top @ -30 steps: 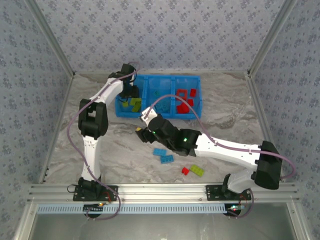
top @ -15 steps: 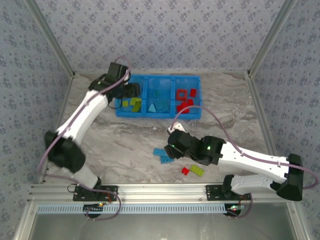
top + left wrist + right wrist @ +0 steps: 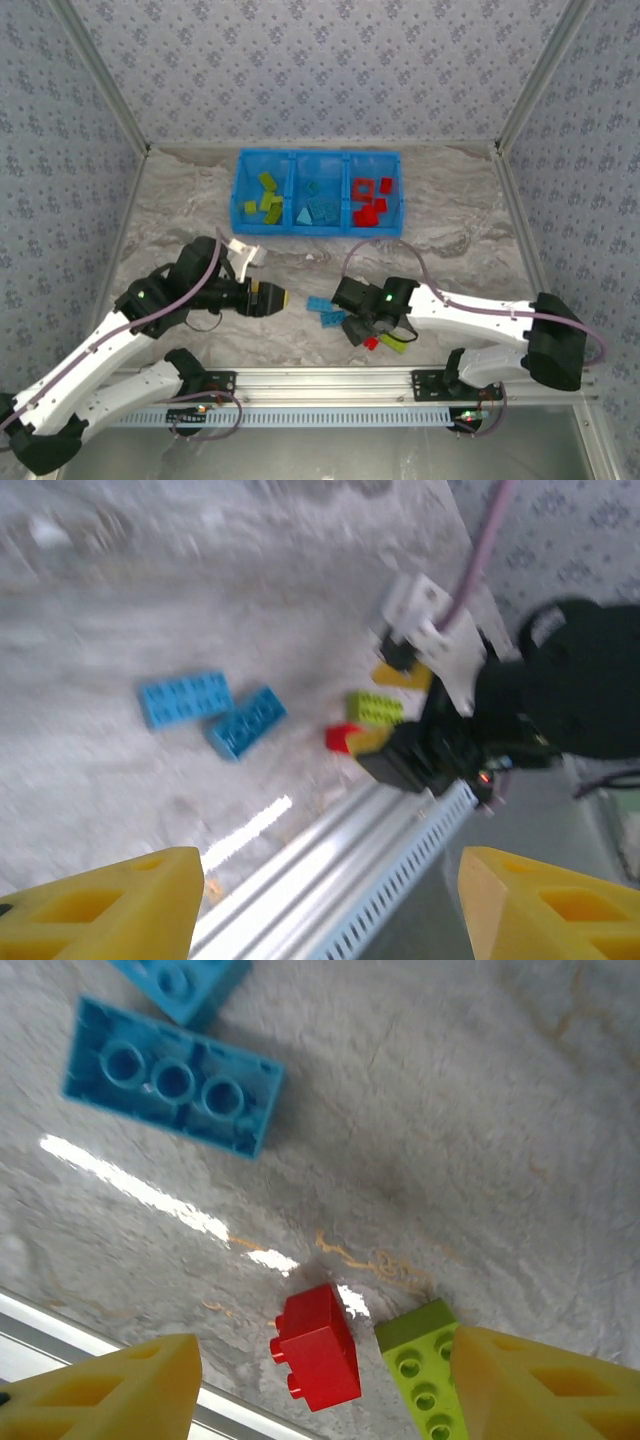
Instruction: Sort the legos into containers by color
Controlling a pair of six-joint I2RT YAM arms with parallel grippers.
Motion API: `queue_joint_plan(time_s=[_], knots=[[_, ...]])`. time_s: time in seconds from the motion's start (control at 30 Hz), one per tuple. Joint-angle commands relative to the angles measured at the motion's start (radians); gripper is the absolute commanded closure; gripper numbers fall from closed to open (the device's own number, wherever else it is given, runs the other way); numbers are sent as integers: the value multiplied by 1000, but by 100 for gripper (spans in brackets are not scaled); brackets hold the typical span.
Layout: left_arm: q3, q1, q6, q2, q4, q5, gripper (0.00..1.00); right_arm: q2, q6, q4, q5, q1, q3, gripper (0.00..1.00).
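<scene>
top external: right gripper [image 3: 366,336] sits over red brick [image 3: 371,342], lime brick [image 3: 396,343] beside it; left gripper [image 3: 277,297] near light blue bricks [image 3: 320,303]; blue bin [image 3: 318,231] well apart.
left wrist: jaws wide apart, empty.
right wrist: red brick between spread fingers [image 3: 110,1390], untouched.

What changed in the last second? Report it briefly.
The left gripper pulled back from the bin's left compartment toward its own base, open and empty. The right gripper swung nearer, open over the red brick and green brick. The bin, the blue bricks and those two stayed put.
</scene>
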State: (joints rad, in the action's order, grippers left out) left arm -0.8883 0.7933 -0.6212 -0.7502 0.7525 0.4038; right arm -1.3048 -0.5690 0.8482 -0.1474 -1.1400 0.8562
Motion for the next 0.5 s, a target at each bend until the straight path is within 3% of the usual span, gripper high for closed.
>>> queue_joint_plan(time_s=[0.0,0.2,0.47], knots=[[18,38,-102,57,-61,120,31,-50,-8,-4,34,3,-20,32],[20,128,-153,55,-176,78,31,-145,11,-41,40,2,-38,42],[-13,196,-139,28,-156,33,31,-165,8,-37,54,1,-56,50]])
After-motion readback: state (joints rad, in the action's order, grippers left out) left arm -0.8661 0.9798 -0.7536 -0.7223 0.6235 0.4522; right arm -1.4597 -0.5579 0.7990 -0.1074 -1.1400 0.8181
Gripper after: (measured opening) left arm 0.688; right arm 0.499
